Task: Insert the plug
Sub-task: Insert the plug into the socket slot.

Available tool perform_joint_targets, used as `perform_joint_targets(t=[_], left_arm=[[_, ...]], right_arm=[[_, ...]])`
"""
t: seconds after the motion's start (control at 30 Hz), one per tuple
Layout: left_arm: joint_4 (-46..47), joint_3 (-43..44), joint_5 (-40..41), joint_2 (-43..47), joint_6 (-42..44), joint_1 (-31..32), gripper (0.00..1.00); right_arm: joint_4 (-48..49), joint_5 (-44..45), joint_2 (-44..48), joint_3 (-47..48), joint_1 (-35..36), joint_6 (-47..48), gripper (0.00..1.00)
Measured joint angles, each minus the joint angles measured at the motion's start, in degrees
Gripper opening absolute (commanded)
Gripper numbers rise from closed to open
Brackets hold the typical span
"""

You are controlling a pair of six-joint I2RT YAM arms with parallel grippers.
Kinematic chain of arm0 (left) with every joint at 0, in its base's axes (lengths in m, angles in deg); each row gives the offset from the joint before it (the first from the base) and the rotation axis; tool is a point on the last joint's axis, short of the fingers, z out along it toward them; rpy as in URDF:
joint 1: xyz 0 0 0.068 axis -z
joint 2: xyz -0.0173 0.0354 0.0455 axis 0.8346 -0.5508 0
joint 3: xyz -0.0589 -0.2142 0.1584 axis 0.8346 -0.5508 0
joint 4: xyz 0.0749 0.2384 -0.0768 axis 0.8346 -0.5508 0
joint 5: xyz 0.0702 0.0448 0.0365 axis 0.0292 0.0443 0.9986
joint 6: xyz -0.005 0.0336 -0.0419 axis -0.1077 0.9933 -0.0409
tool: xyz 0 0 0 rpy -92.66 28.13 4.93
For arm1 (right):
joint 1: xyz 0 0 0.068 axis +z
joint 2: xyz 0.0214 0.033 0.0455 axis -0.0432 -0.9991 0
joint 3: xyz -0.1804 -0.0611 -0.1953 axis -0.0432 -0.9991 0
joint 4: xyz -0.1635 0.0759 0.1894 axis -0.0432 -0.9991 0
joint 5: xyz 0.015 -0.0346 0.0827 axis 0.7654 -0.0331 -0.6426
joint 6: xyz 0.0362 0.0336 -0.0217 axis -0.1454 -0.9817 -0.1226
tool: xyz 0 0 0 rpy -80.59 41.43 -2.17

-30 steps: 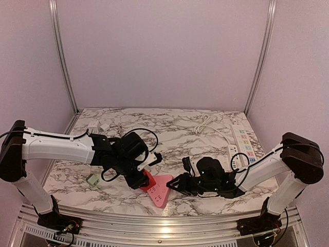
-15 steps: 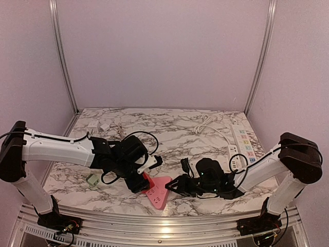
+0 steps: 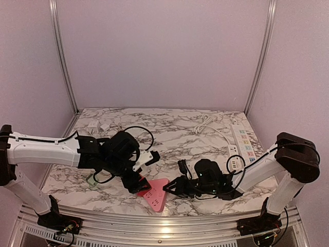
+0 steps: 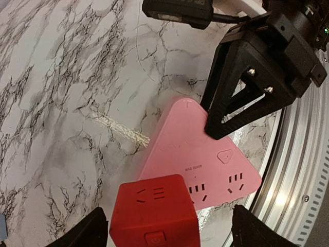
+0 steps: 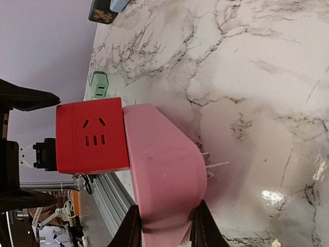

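Starting at the left edge of the white marble bench (image 3: 175, 128), your left arm lies low and nearly level, reaching right toward the middle of the near edge with its wrist tipped down. A small pale green adapter (image 3: 92, 179) sits on the bench just beneath the forearm. The left gripper (image 3: 136, 181) has its jaws spread about a red plastic cube plug (image 4: 154, 213) and is letting it go. The cube is pressed against the left corner of a pink triangular plastic socket block (image 4: 198, 154), which lies near the middle of the near edge; you cannot tell whether its prongs are seated. From the right, your right arm slopes down from a raised elbow at the right edge. The right gripper (image 5: 167, 222) points left, jaws narrowed onto the pink block's rim. A long white power strip (image 3: 242, 141) runs along the right edge.
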Motion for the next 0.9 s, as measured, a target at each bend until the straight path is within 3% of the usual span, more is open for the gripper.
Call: perform_joint_targets(t=[0.37,0.9], left_arm=[[2.56,-0.15,-0.83,10.88,-2.01,0.35,0.99],[3.48,-8.61,8.70,29.90,-10.27,0.35,0.99]], right_arm=[[-0.07,0.00,-0.02,0.11,0.11,0.07,0.09],[-0.94,-0.35,0.07,0.48,-0.63,-0.07,0.09]])
